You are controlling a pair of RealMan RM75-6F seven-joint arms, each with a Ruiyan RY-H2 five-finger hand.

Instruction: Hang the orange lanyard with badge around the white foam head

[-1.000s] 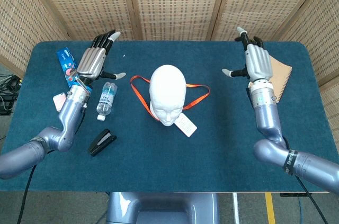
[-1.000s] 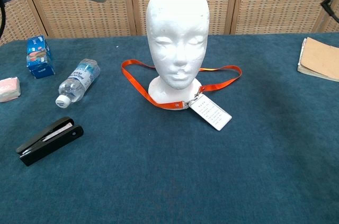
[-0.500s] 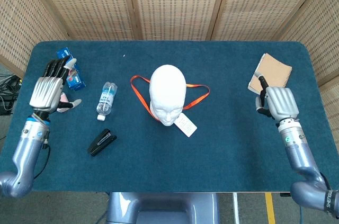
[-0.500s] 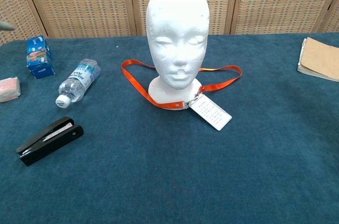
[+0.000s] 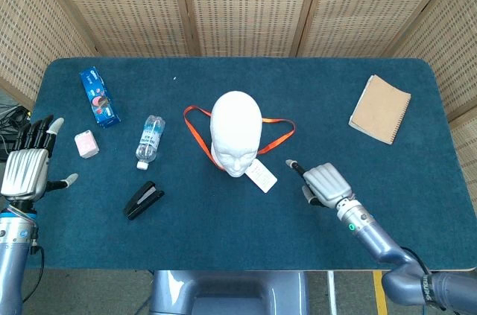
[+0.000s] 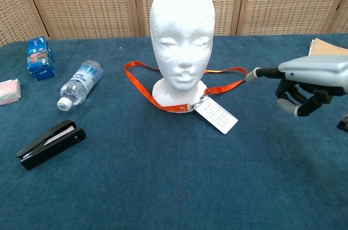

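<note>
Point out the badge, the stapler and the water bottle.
badge (image 6: pixel 217 116): chest view, centre of the white card.
stapler (image 6: pixel 50 144): chest view, middle of the black body.
water bottle (image 5: pixel 150 137): head view, on its label.

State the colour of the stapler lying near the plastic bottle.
Black; the stapler shows best in the chest view.

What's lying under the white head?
The orange lanyard loops on the blue table around the base of the white foam head. Its badge lies in front. The strap's stretch behind the base is hidden, and so is whatever lies under it.
</note>
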